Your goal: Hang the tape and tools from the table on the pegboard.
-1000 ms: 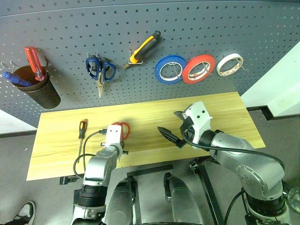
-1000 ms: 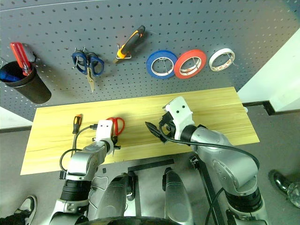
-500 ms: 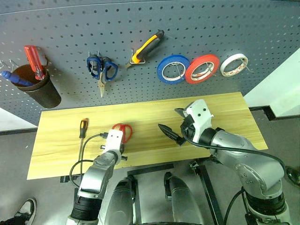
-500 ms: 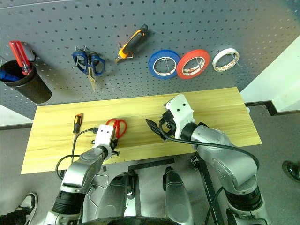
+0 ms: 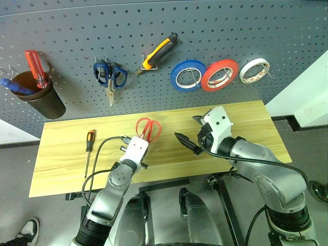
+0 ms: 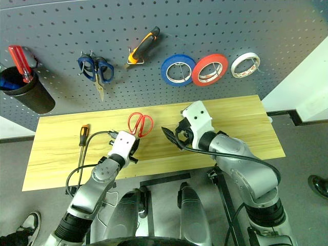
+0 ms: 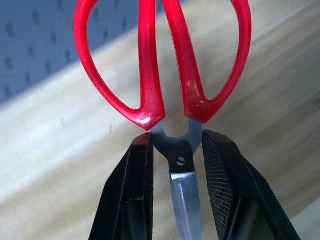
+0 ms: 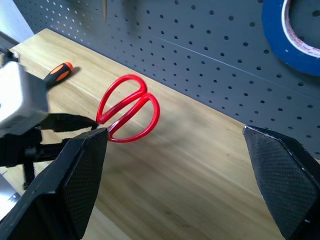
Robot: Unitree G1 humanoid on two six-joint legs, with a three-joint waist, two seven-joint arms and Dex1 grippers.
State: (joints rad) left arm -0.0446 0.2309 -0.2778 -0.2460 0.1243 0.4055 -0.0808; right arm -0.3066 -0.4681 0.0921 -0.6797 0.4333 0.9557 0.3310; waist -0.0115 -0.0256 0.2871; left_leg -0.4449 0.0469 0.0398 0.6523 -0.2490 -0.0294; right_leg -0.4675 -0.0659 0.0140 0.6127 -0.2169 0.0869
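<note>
My left gripper (image 7: 177,155) is shut on the silver blades of the red-handled scissors (image 5: 148,128), right by the pivot. It holds them above the table (image 5: 246,123) with the red loops (image 7: 147,75) pointing at the pegboard (image 5: 256,31). My right gripper (image 5: 185,129) hovers open just to the right of them, with nothing between its fingers. On the table's left part lies the small orange-and-black screwdriver (image 5: 90,141). The red tape (image 5: 206,83) and the orange-and-black utility knife (image 5: 160,51) hang on the pegboard.
Blue-handled scissors (image 5: 110,76), a blue roll (image 5: 177,82) and a white roll (image 5: 245,76) also hang on the pegboard. A dark cup (image 5: 48,105) with a red-handled screwdriver hangs at far left. A person's shoe (image 5: 28,228) shows on the floor at lower left.
My left gripper has lifted the red scissors off the table, up and to the right, and tipped them level towards the pegboard. The right arm has stayed put.
</note>
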